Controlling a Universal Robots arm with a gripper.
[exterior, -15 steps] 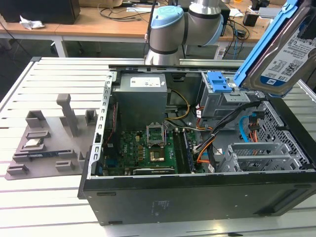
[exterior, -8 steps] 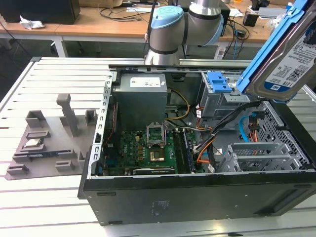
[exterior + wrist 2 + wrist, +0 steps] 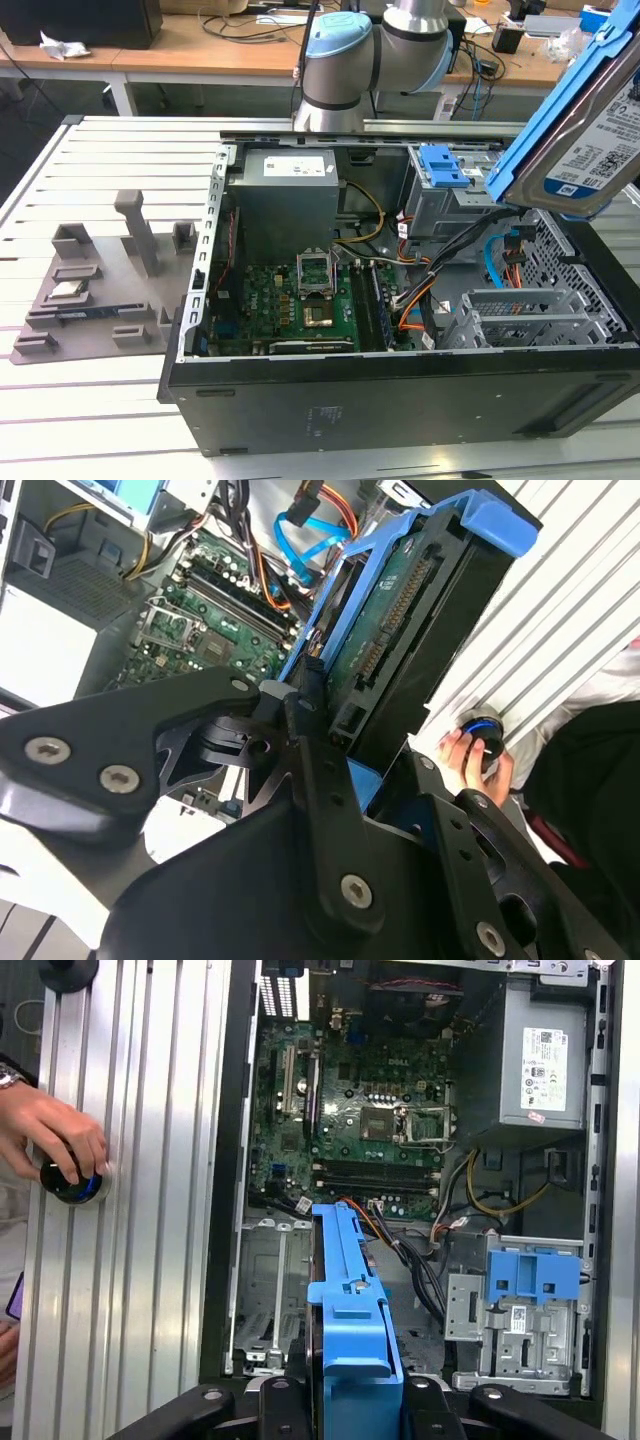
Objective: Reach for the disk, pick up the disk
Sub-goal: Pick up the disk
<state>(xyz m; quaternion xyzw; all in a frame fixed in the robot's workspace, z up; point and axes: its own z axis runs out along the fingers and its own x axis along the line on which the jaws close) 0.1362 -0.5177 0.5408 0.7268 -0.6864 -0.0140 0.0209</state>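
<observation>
On the exterior view's left, a grey fixture tray (image 3: 95, 290) is seen lying on the slatted desk (image 3: 120, 150), well apart from the tool. At the centre, an open computer case (image 3: 400, 400) is laid on its side, with the motherboard (image 3: 300, 310) and the grey power supply (image 3: 285, 200) exposed below the tool, and a blue latch (image 3: 443, 165) is seen atop the silver drive cage (image 3: 450, 205). On the exterior view's right, the disk (image 3: 590, 130) is held tilted in the air above the case, its printed label facing outward and its blue bracket (image 3: 560, 100) running along its edges. In both wrist views the tool (image 3: 335, 755) is seen clamped on the disk (image 3: 350, 1360), black fingers (image 3: 310, 730) pressed against the bracket's sides, so the disk is carried clear of the case. Beside the case, away from the tool, a person's hand (image 3: 50, 1135) is rested on a round blue-and-black knob (image 3: 72, 1182) on the desk.
</observation>
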